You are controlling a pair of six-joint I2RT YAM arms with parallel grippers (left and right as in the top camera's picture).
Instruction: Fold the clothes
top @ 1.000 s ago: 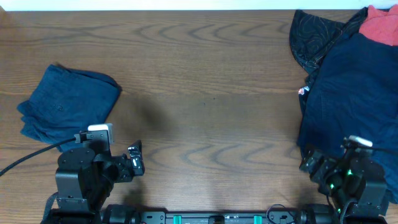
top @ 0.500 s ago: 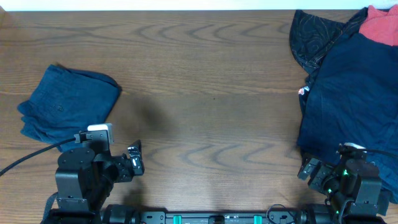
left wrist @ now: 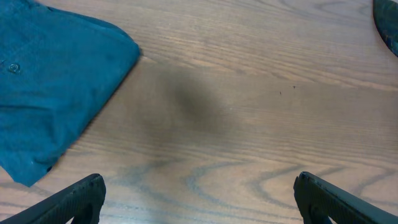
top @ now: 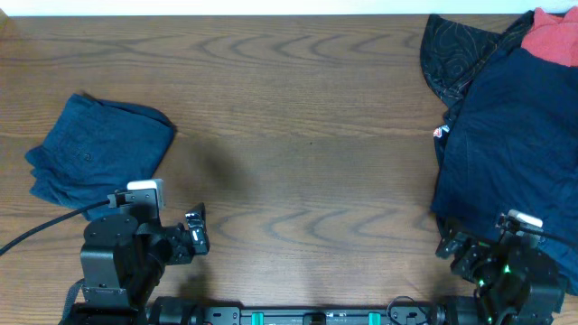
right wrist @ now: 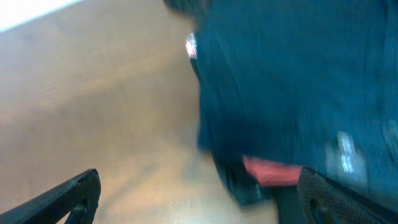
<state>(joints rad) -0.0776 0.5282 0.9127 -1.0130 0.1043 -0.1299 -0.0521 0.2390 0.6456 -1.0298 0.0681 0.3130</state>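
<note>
Denim on both sides of the wooden table (top: 298, 117) right now. At the left of the overhead frame lies a folded navy garment (top: 99, 153), a tidy bundle flat on the wood with a small button showing in the left wrist view. Over on the right edge, an unfolded heap: a big navy piece (top: 510, 135) spreads down the frame, a black patterned piece (top: 456, 54) pokes out at its upper left, and a coral-red piece (top: 553, 36) sits at the top right corner.

Left gripper (left wrist: 199, 202) is at the lower left of the overhead frame, just below the folded bundle. Its fingers are spread wide with only bare wood between them. It is not touching the cloth.

Right gripper (right wrist: 199, 199) is at the lower right, by the bottom hem of the big navy piece. Its wrist view is blurred, but the fingers stand far apart and grip nothing. Dark blue fabric fills the upper right of that view, with a reddish strip at its lower edge. Whether a finger touches the cloth, I cannot tell.
</note>
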